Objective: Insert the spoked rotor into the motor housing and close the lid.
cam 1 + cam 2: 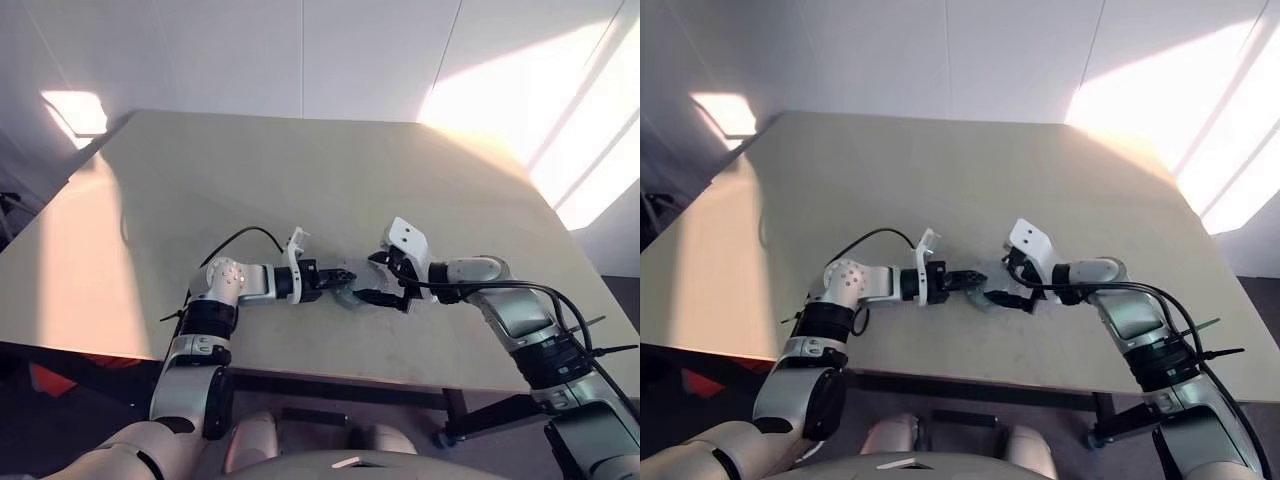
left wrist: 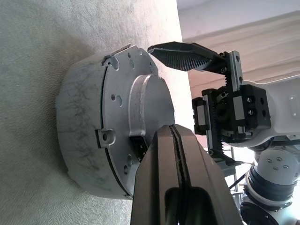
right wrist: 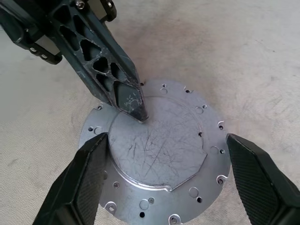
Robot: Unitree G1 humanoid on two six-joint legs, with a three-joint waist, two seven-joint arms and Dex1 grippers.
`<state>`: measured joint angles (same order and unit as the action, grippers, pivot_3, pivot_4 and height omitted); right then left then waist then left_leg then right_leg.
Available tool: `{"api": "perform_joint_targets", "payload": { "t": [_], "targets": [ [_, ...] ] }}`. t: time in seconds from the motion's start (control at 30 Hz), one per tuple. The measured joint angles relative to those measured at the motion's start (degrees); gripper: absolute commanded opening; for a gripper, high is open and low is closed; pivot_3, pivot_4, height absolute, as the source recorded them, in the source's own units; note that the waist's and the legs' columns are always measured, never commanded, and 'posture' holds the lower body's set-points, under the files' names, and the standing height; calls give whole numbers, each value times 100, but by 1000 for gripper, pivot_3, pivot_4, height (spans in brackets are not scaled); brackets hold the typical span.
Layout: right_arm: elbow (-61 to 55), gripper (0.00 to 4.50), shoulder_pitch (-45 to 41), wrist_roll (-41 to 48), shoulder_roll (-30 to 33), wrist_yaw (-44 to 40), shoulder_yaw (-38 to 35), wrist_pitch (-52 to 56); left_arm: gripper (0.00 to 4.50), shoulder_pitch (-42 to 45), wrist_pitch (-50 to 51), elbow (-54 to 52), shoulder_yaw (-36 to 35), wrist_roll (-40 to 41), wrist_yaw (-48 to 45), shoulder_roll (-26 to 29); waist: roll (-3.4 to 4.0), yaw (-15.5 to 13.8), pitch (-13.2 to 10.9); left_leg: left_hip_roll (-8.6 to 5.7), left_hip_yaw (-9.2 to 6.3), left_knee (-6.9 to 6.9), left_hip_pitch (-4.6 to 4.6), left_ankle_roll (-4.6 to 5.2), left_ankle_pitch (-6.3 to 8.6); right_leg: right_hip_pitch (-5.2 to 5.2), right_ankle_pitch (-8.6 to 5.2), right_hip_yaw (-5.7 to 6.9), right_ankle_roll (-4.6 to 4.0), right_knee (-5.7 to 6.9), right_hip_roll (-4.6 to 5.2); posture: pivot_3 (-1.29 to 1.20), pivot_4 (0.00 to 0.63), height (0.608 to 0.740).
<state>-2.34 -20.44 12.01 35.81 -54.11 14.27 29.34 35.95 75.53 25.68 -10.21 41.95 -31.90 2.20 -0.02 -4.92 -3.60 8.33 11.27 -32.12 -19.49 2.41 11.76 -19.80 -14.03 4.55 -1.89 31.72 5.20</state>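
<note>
Nothing readable here

No text, labels, brand marks or numbers anywhere, just bare scratched metal.

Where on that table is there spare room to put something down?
Nearly all of the table is bare: the far half and both side edges. It is crowded only near the front edge, where the left claw and right claw meet over the motor housing.

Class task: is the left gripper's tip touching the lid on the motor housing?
Touching. The right wrist view shows the shut left gripper with its tip pressed on the lid, no gap between them.
</note>
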Motion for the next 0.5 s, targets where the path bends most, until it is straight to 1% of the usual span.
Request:
{"api": "perform_joint_targets", "payload": {
  "t": [0.07, 0.1, 0.13, 0.23, 0.37, 0.5],
  "targets": [
    [-124, 4447, 54, 68, 10, -10, -62, 44, 0, 2, -9, -12, -24, 25, -14, 4, 0, -7, 0, -1, 2, -2, -38, 2, 0, -33, 14, -5, -5, 2, 0, 0, 0, 740],
    [-214, 4447, 89, 149, 10, -22, -122, 112, 0, 6, -15, -20, -47, 49, -22, 9, -1, -23, -1, -4, 4, -13, -59, 14, 6, -49, 81, -9, -26, 5, 1, 0, 0, 740],
    [-284, 4447, 109, 226, 7, -32, -165, 171, 0, 8, -23, -26, -59, 62, -33, 16, -2, -39, -2, -7, 8, -21, -64, 27, 14, -56, 177, -14, -53, 8, 4, 0, 0, 740],
    [-449, 4447, 81, 484, -10, 61, -526, 320, 0, 41, -62, -29, -54, 64, -54, 19, 8, -70, -3, -1, 10, 2, -75, 21, 11, -84, 177, -10, -62, 26, 0, 0, 0, 740],
    [-649, 4447, -17, 818, -39, 223, -1082, 529, 0, 105, -87, -21, -48, 60, -136, 35, 9, -82, -2, 6, 10, -32, -149, 39, 7, -171, 144, -7, -78, 113, 1, 0, 0, 740],
    [-769, 4447, 61, 1052, -71, 351, -1268, 779, 0, 141, -140, 32, -11, 48, -229, 44, 9, -94, -2, 12, 10, -50, -166, 43, 9, -184, 143, -2, -80, 121, 1, 0, 0, 740]
  ]
}}
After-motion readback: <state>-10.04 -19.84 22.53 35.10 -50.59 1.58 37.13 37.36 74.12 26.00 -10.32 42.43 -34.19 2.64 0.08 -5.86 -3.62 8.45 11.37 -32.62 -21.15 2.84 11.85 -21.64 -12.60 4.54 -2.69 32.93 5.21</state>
